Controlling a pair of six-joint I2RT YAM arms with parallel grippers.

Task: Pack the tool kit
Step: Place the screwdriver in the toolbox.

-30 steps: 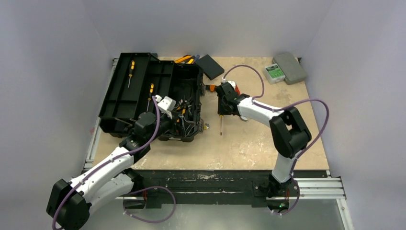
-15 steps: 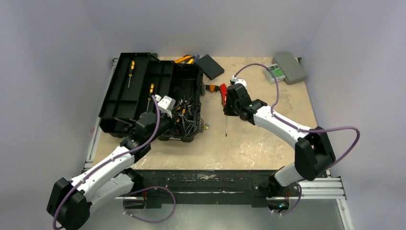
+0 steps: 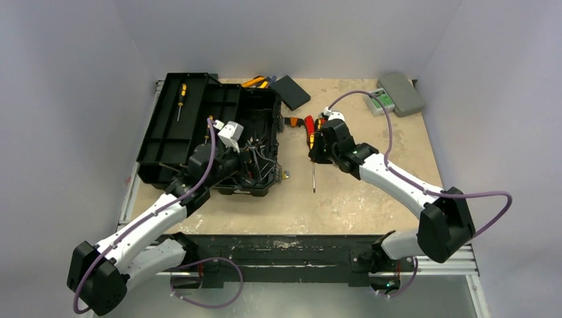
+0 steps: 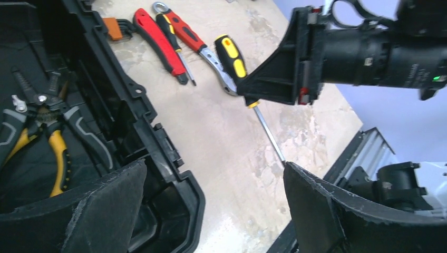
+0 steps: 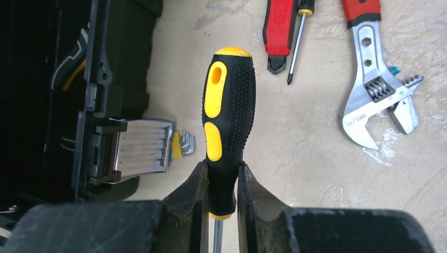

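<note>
Gripping screwdriver [image 5: 227, 100] low on its rubbery handle, right end effector [image 5: 221, 182]; likely light, stiff, non-slip. Left end effector [image 4: 211, 211] wide, empty.

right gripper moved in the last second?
Yes. The right gripper, shut on the screwdriver, shifted right, away from the toolbox, and slightly toward the table's near edge in the top view.

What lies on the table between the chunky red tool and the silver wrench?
A slim screwdriver, close beside the chunky red tool and apart from the wrench. The right wrist view shows it.
</note>
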